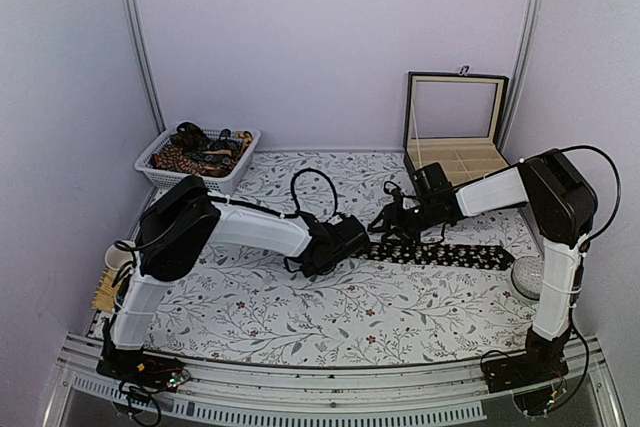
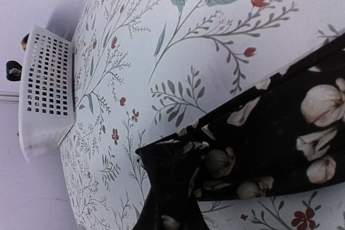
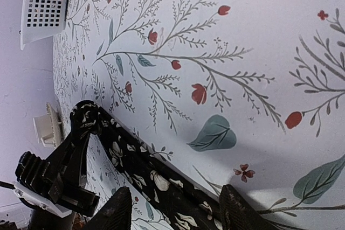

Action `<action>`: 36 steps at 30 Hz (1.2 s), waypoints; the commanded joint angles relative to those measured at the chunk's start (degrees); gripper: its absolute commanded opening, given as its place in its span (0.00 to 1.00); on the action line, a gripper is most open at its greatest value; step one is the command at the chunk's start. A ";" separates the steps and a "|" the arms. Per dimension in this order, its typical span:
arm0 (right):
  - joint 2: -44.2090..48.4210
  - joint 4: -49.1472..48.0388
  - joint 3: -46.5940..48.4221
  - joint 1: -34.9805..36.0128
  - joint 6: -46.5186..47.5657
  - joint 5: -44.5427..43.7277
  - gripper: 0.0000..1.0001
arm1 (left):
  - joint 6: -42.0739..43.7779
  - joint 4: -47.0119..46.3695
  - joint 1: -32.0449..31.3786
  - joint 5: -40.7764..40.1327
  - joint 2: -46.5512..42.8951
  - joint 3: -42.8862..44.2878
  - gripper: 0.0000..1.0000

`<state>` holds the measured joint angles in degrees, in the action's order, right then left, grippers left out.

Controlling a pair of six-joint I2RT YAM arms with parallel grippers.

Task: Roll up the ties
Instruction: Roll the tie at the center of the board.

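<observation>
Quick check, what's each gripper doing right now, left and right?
Left gripper: closed, pinching the end of the black floral tie.
Right gripper: open, straddling the tie without gripping it.

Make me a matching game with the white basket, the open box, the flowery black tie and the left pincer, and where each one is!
Things:
1. white basket
2. open box
3. black tie
4. left pincer

Places:
A. stretched out flat in the middle
B. back right corner
C. shut on the tie's end
D. back left corner

Pairs: 1-D, 2-B, 3-A, 4-C
</observation>
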<state>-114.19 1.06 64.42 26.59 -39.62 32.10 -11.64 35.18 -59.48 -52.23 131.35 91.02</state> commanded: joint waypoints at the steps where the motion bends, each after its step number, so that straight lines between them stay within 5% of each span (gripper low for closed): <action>1: 2.38 2.80 -0.98 -0.43 -0.28 -0.78 0.55 | 2.02 -1.94 -1.33 5.13 0.33 -0.88 0.00; 8: 2.48 2.79 -0.85 -0.44 -0.25 -0.69 0.56 | 2.51 -3.81 -1.39 10.99 0.32 -0.76 0.20; 21: 2.29 2.31 -0.48 -0.49 -0.40 -0.19 0.55 | 4.43 -5.73 -1.17 16.86 -1.25 -1.10 0.43; 36: 3.24 2.36 0.51 -0.36 -0.33 0.73 0.55 | 5.83 -6.94 -0.11 17.41 -4.67 -1.00 0.54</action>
<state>-114.19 1.06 64.42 26.55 -39.86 32.71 -6.63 28.14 -59.83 -37.32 128.46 90.96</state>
